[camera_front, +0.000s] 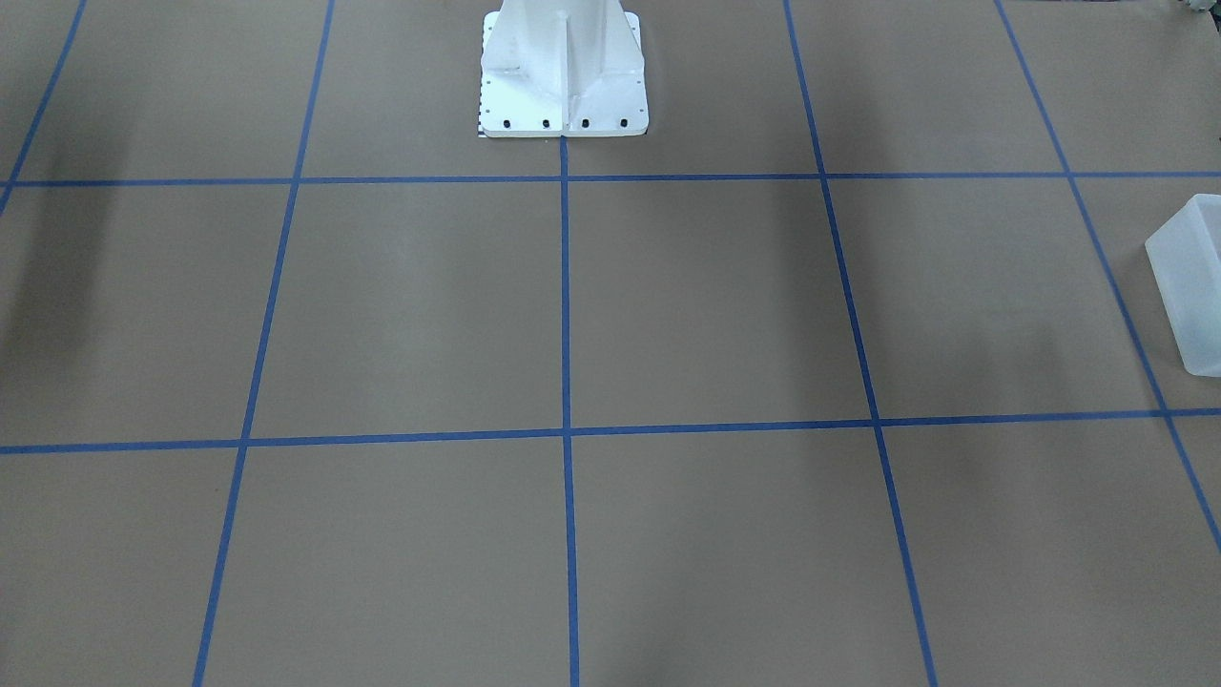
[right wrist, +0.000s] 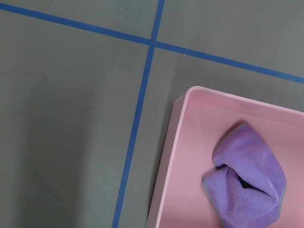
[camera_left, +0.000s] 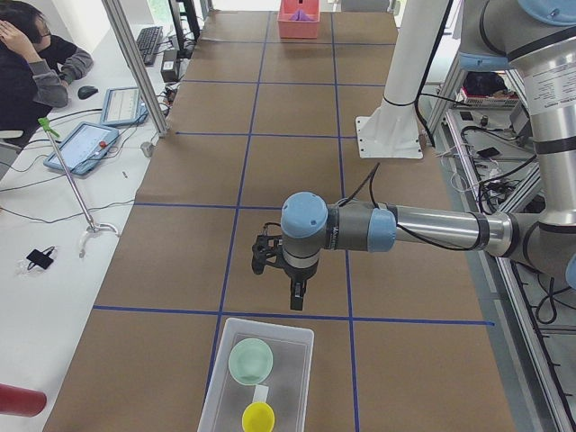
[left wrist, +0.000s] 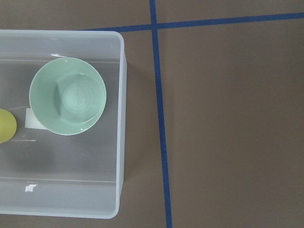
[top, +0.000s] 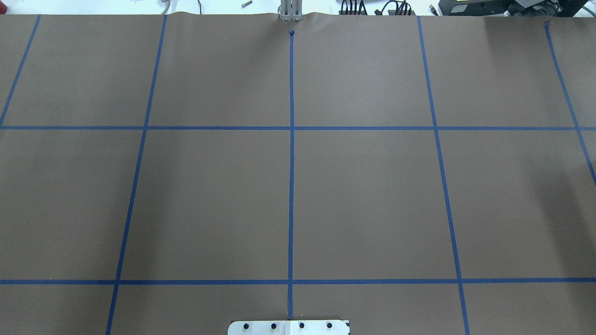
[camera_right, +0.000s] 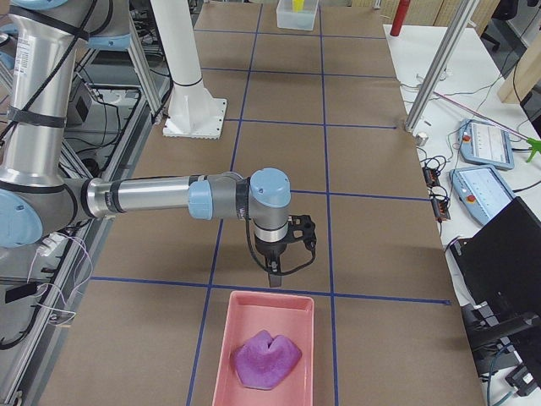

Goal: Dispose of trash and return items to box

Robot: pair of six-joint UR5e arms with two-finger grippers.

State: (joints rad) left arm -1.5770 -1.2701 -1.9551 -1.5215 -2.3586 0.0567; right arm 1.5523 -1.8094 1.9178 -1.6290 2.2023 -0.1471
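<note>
Seen from the table's end on the robot's left, the nearest thing is the clear box (camera_left: 219, 371), standing on the table (top: 209, 195), which is covered in brown paper and marked into squares with blue tape (top: 291, 186). In the box sit a green bowl (camera_left: 250, 360), mouth up, and what looks like a yellow cup (camera_left: 258, 417). Just beyond the box's far end the left gripper (camera_left: 295, 301) hangs pointing down over a tape line, on an arm stretched level from the robot's side. Further along stands the white pedestal (camera_left: 396, 117), and at the far end lies the pink tray (camera_left: 298, 22). A white bench runs alongside with two tablets (camera_left: 81, 146) and a keyboard (camera_left: 148, 40), where a person (camera_left: 27, 63) sits. From the opposite end the pink tray is the near thing, with a crumpled purple cloth (camera_right: 266, 357) inside, and the right gripper (camera_right: 272, 272) hangs above the tape line just beyond it. Both grippers show only in these end views, both empty, and I cannot tell whether either is parted or closed. The left wrist camera looks straight down on the bowl and one end of the box, and the right wrist camera on the cloth in a corner of the tray. The overhead view shows mostly bare paper and tape. The front-facing view catches just an edge of the box.
</note>
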